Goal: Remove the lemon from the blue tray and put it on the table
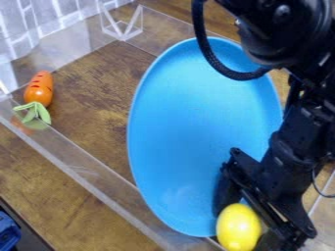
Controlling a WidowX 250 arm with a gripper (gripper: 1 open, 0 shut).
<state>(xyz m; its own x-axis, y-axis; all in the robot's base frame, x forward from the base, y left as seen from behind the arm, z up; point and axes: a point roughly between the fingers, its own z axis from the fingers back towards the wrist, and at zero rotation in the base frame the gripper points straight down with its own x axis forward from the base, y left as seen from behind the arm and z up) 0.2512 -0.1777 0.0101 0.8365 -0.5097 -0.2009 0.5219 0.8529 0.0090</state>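
The lemon (238,227), small, glossy and yellow, lies at the bottom edge of the view, at the near rim of the blue tray (197,118). The tray looks tipped: its face fills much of the view, with its left rim raised over the table (118,88). My black gripper (262,216) points down over the tray's near right part. It is open, one finger (236,186) just above the lemon and the other to the lemon's right. I cannot tell whether a finger touches the lemon.
An orange carrot (39,89) with green leaves lies at the left by the clear acrylic wall (78,162) along the near side. A clear acrylic stand (124,20) is at the back. The arm rises at the upper right.
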